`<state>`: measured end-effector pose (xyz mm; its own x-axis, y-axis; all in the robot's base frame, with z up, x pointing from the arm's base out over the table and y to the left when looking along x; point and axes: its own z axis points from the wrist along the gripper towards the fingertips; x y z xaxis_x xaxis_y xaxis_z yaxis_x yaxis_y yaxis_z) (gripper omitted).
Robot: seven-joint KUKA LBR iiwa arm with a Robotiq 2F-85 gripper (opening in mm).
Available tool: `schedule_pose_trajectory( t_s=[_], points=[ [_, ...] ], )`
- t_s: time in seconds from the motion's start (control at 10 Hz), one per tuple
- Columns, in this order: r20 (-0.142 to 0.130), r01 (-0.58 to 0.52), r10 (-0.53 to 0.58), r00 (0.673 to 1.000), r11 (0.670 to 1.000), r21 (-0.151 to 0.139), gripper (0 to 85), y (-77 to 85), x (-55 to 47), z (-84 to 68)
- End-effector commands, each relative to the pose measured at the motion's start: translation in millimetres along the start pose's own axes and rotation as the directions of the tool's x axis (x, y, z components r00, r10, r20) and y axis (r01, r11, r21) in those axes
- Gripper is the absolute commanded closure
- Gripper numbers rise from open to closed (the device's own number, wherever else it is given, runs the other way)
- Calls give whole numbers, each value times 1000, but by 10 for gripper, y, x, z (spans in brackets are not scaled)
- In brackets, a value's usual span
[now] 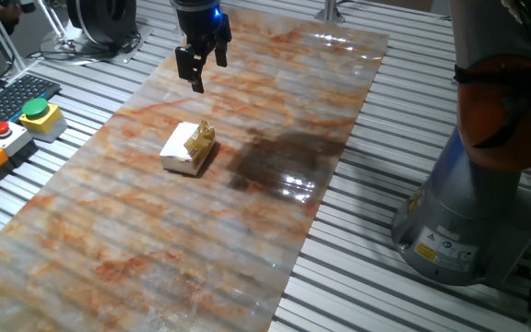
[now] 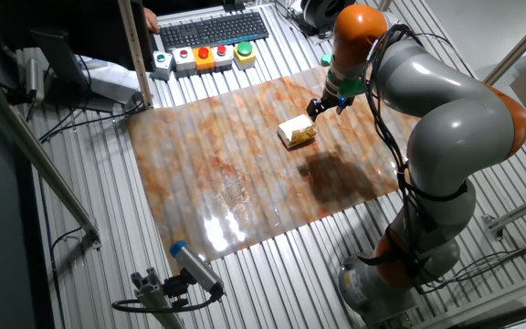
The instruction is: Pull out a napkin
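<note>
A small golden-tan and white box (image 1: 189, 148) lies on the marbled mat (image 1: 155, 249), left of its middle; in the other fixed view the box (image 2: 297, 132) sits near the mat's far right part. The napkin is hidden; no loose white sheet shows apart from the box. My gripper (image 1: 206, 72) hangs above and behind the box, apart from it, open with nothing between its fingers. From the other side the gripper (image 2: 320, 108) is just right of the box, a little above it.
A button panel with red, orange and green buttons (image 2: 204, 57) and a keyboard (image 2: 213, 29) stand beyond the mat's far edge. The arm's grey base (image 1: 459, 231) stands to the right of the mat. A dark patch (image 1: 284, 157) marks the mat beside the box.
</note>
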<state>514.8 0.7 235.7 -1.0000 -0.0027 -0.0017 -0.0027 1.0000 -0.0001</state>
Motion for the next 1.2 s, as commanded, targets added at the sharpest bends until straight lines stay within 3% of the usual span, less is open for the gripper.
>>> schedule_pose_trajectory(
  t_s=[0.0, 0.1, 0.2, 0.3, 0.4, 0.6, 0.8, 1.0, 1.1],
  points=[
    [0, 0, 0, 1000, 1000, 0, 850, 1, -1, 0],
    [-164, 113, -116, 980, 993, -23, 850, 11, -6, -97],
    [-173, 115, -115, 978, 993, -12, 850, 45, -24, -217],
    [-175, 128, -124, 977, 992, 9, 850, 78, -40, -288],
    [-147, 130, -127, 981, 991, 12, 850, 78, -33, -265],
    [-111, 122, -124, 986, 992, -24, 850, 43, -92, -189],
    [-103, 112, -115, 988, 993, -37, 850, 35, -260, -222],
    [-104, 95, -97, 990, 995, -24, 850, 65, -446, -232],
    [-84, 67, -67, 994, 998, -2, 850, 109, -501, -176]
  ],
)
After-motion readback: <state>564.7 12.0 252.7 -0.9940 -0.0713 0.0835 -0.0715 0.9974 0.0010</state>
